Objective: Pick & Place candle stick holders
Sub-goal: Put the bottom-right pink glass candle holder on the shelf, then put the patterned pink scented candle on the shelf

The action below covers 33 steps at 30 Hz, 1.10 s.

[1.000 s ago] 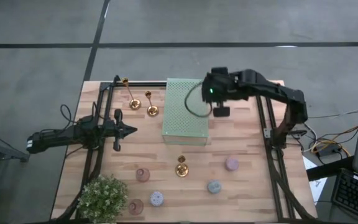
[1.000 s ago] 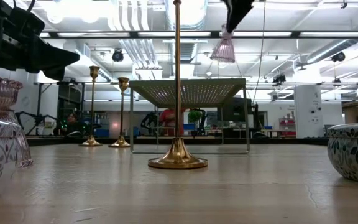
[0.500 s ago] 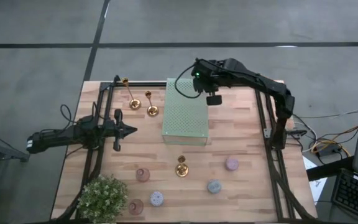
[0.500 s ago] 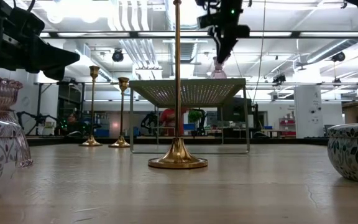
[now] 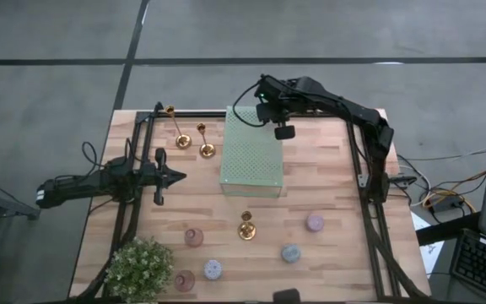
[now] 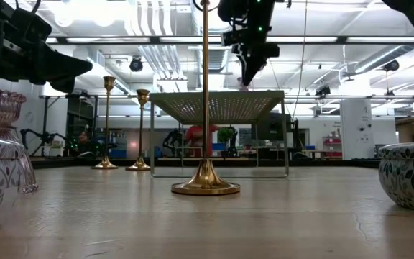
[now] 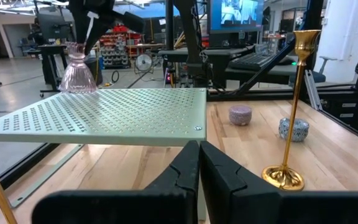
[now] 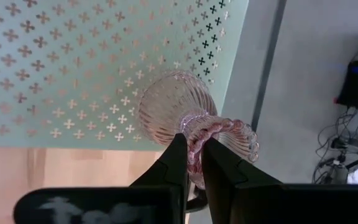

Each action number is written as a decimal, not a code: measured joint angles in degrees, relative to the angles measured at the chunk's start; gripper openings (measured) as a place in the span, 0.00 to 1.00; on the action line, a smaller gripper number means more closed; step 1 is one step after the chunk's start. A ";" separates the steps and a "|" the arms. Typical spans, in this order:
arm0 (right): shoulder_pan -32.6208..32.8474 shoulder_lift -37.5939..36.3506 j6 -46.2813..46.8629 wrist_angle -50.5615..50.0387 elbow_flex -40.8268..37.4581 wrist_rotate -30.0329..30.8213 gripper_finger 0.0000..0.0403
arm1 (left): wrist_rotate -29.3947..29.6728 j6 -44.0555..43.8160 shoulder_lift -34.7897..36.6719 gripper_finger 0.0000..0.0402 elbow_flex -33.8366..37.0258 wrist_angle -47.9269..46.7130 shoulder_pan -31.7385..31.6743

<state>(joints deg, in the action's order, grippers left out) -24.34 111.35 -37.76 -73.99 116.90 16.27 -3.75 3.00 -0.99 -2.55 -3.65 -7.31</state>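
Observation:
My right gripper (image 8: 191,143) is shut on a pink ribbed glass candle stick holder (image 8: 178,102) at the far right corner of the pale green perforated pad (image 5: 251,156). The left wrist view shows that holder (image 7: 78,67) upright with its foot at the pad's top. My left gripper (image 7: 199,149) waits shut and level at the table's left (image 5: 175,176). Two gold candlesticks (image 5: 205,143) stand at the far left, and one (image 5: 246,226) stands nearer. Squat holders, pink (image 5: 194,237) and pale blue (image 5: 290,252) among them, stand near the front edge. My right gripper pinches the holder's beaded top rim (image 8: 219,129) between its two fingers, one inside the cup and one outside. The fingers slant down from above. The holder is upright with its foot (image 8: 166,106) at the pad's surface; I cannot tell whether it rests there.
A bushy potted plant (image 5: 139,266) stands at the near left corner. The pad is a raised platform on thin legs (image 6: 218,106). Black frame rails (image 5: 365,169) run along both sides of the table. Bare wood lies between the pad and the right rail.
My right gripper has carried the pink holder toward the table's left and far edge and down. The holder hung high above the pad's right side a second ago. It has come down to the pad's far right corner, still upright.

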 joint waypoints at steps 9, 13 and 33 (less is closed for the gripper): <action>-0.94 0.94 -0.04 0.28 0.09 0.17 0.06 | 0.00 0.01 0.00 0.05 0.00 -0.01 0.01; -1.00 0.89 0.09 0.45 0.09 0.09 0.09 | 0.00 0.00 0.00 0.05 0.00 -0.01 0.02; -1.20 0.87 2.88 0.61 0.72 2.13 0.31 | 0.00 -0.01 0.00 0.05 0.00 -0.01 0.00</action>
<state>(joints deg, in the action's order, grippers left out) -25.54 112.22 -34.88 -73.38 117.62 18.40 -3.75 2.98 -0.99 -2.55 -3.66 -7.31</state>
